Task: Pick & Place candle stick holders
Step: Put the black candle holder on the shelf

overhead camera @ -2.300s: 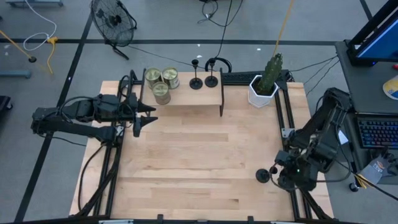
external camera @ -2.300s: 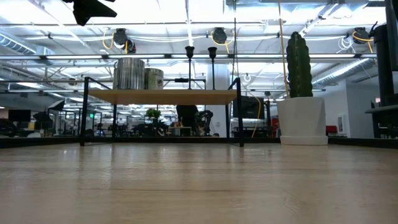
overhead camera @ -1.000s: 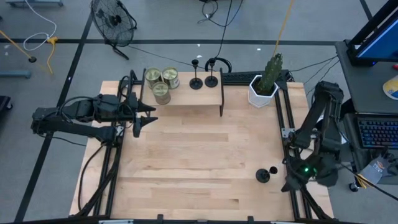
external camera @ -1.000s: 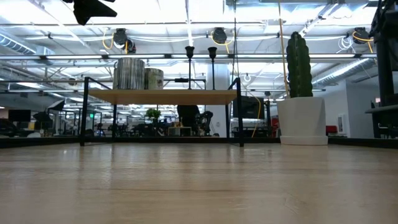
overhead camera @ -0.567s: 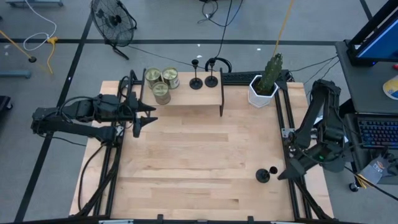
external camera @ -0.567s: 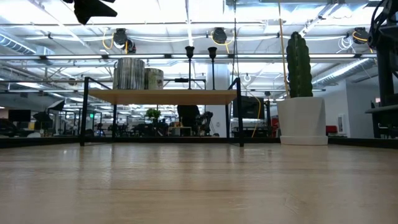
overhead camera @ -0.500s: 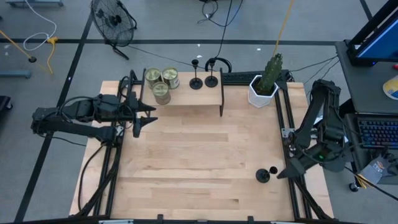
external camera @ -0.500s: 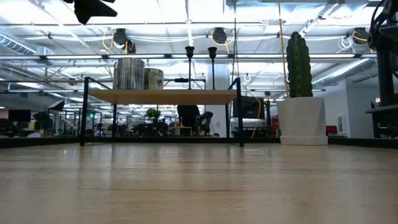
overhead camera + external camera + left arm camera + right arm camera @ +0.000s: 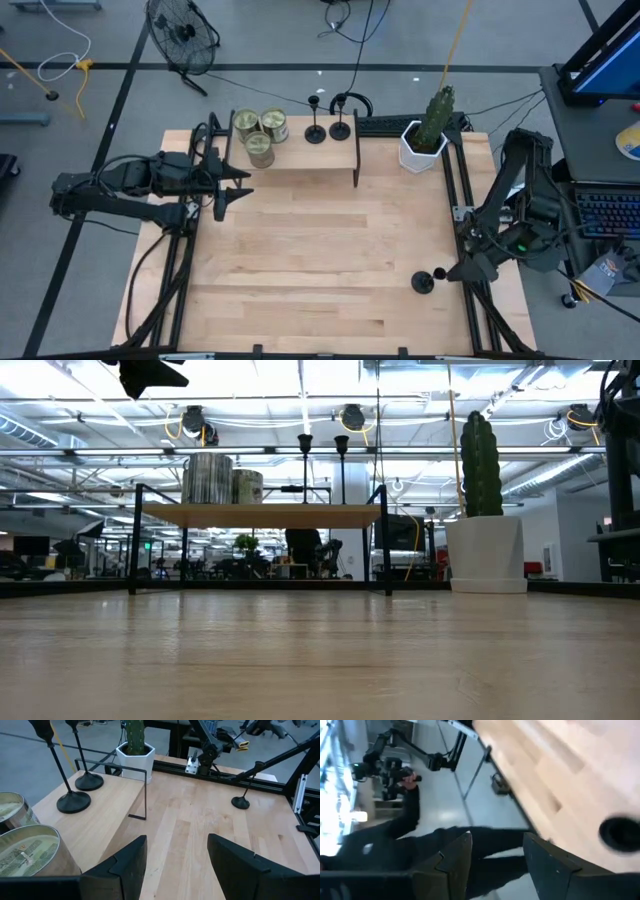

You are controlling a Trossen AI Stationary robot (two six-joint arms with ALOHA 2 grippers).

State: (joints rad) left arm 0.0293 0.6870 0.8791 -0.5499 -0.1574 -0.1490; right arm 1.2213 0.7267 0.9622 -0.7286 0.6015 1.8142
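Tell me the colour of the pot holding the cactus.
White. The pot shows best in the low view, standing beside the small shelf.

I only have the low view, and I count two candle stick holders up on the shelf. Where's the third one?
Observer: The third candle stick holder stands upright on the table, near its right edge.
Operator: Is the right arm holding it?
Observer: No. The right gripper is at that edge beside it, fingers apart, nothing between them.
Operator: And the left?
Observer: The left gripper hovers by the left end of the shelf, open and empty.
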